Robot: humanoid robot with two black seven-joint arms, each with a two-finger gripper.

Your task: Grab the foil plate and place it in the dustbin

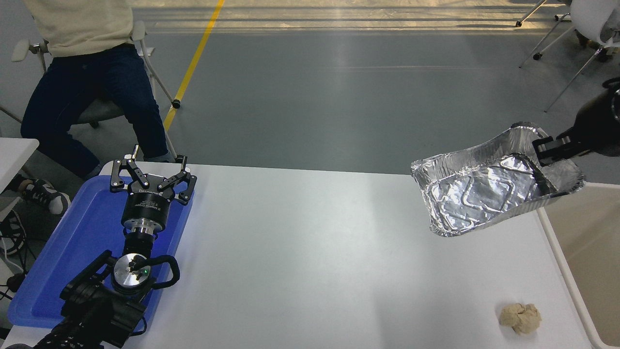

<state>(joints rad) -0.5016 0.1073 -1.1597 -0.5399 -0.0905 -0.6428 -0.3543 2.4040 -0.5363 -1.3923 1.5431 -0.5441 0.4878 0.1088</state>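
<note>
1. The right gripper (543,154) comes in from the right edge of the frame, its fingers clamped on the right-hand rim of the foil plate (484,194).
2. The plate hangs in the air at the right of the frame, above the table's (300,252) far right corner, tilted so that its open side faces the camera and its left end dips lower.
3. The plate's right end reaches over the dustbin (562,252), whose cream rim and inner wall fill the lower right edge of the frame, just beside the table.
4. A crumpled paper ball (520,317) lies on the table at the lower right, near the bin and well below the plate.
5. The left gripper (151,174) is parked at the lower left with its fingers spread open, holding nothing, over a blue tray (58,271).
6. A seated person (87,72) is at the upper left, beyond the table.
</note>
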